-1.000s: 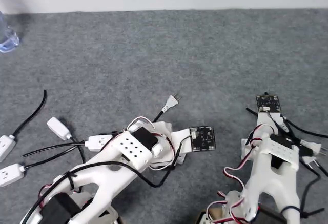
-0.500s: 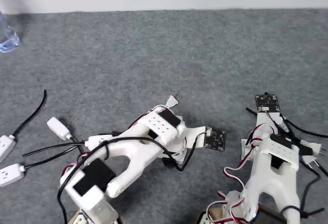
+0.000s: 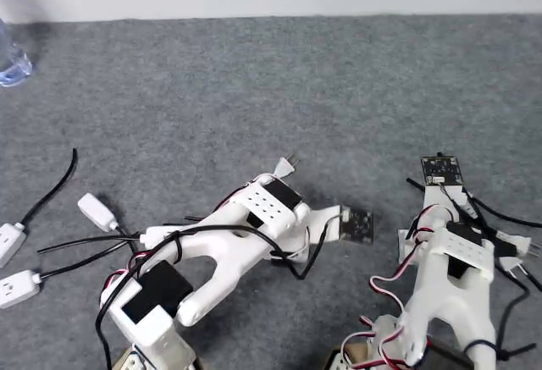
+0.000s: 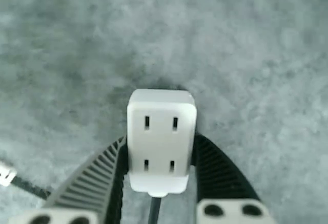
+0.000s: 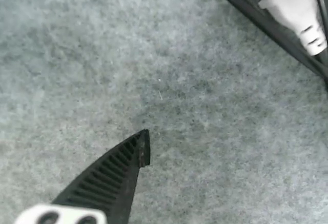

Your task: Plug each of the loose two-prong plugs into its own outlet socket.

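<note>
Left arm (image 3: 229, 251) stretched low over the middle of the grey mat (image 3: 339, 91).
Left gripper (image 4: 160, 149) clamped on white outlet socket (image 4: 161, 126), one ribbed finger against each side, slots facing the wrist camera.

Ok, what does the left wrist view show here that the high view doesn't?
Left wrist view: the left claw closed on a white outlet socket, whose two pairs of slots face the camera. High view: a loose two-prong plug just beyond the left arm, a spare socket near the table's left edge, and the right arm. Both: the grey carpet.
</note>
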Controlling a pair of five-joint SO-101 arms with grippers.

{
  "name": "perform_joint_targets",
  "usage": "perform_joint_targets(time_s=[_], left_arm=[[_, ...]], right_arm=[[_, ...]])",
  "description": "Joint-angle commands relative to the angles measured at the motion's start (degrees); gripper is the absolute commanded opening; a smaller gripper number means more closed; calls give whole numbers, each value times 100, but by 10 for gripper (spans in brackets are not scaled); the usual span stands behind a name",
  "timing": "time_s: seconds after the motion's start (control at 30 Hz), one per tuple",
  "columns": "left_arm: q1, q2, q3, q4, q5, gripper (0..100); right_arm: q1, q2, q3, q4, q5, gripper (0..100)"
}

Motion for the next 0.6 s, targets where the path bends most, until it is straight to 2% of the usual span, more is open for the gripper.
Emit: perform_joint_targets(time_s=[0.0,0.2,0.43,0.57], left_arm=[[-9,-308,-198,-246,387,14],[-9,-352,-207,-229,809,27],[0,-352,-233,-18,818,212],[-9,-396,-259,-35,818,228]], right_arm=[[-66,-66,-70,-57,62,637],[-66,-66,-70,-57,70,637],[-66,-66,-70,-57,70,637],[-66,-66,-70,-57,70,637]])
